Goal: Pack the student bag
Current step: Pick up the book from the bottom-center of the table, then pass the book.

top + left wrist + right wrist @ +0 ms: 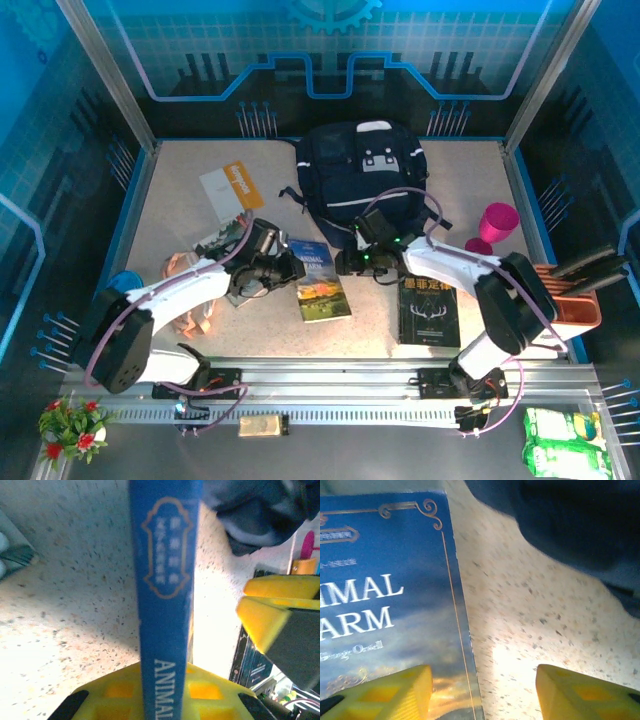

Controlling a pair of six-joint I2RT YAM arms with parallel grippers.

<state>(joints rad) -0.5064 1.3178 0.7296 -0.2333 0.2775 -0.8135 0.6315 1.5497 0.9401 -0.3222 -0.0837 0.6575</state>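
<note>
Left claw pinched on the blue book's spine, right claw spread over its corner

From above I see the student bag [365, 165] lying at the far middle of the table [470, 175], front patches up, with the blue book [318, 280] on the near side of it between my two arms. My left claw [165, 672] has a yellow finger pressed to each side of the spine, narrow and holding the book. My right claw [484, 672] stands wide, one finger above the cover's corner, the other above bare table, gripping nothing. A black book [428, 312] lies to the right, and a pink cup [497, 220] stands right of the bag
</note>
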